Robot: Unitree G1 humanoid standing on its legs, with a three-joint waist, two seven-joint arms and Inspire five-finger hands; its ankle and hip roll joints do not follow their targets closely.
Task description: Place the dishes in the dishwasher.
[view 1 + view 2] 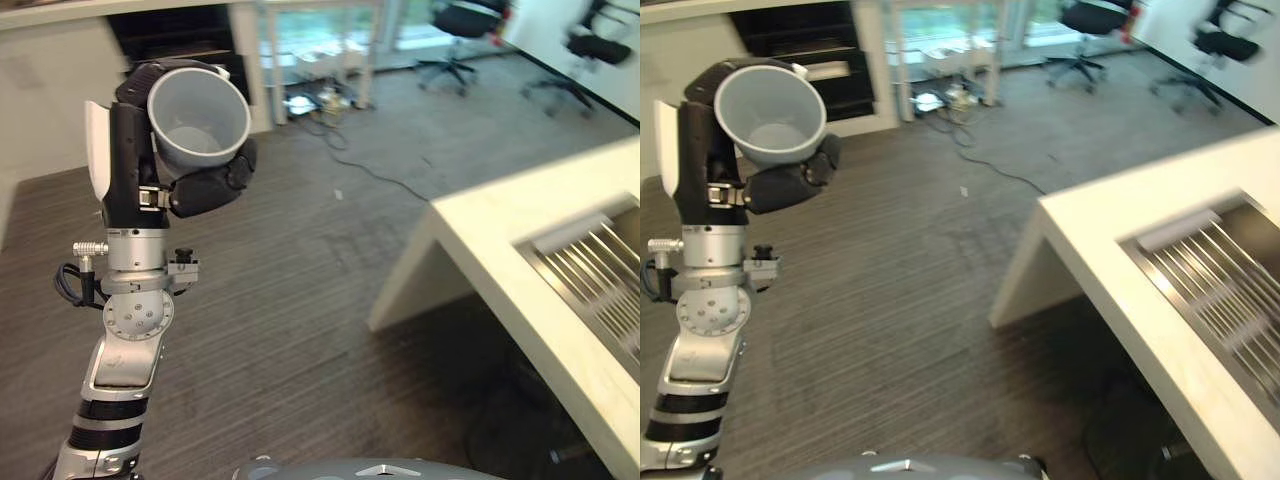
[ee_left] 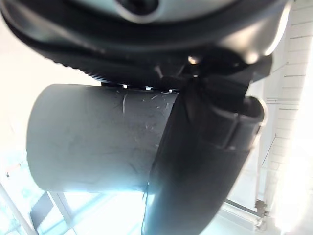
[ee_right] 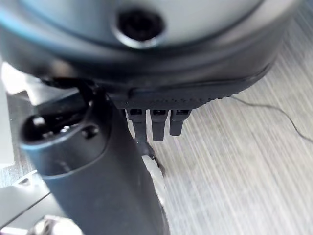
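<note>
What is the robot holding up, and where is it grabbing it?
The left hand holds a grey plastic cup, fingers curled round its side wall, the open mouth tilted toward the camera.

Cup (image 1: 198,118) in the raised left hand (image 1: 165,165), left of the counter (image 1: 480,240) with inset rack (image 1: 600,270).

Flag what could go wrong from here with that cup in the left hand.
1. The left hand holds the grey cup raised over bare floor, well away from the white counter; a slip would likely drop it.
2. The cup's mouth is tilted sideways, so any residue could spill.
3. The counter's corner lies between cup and metal rack; swinging across might clip it.
</note>
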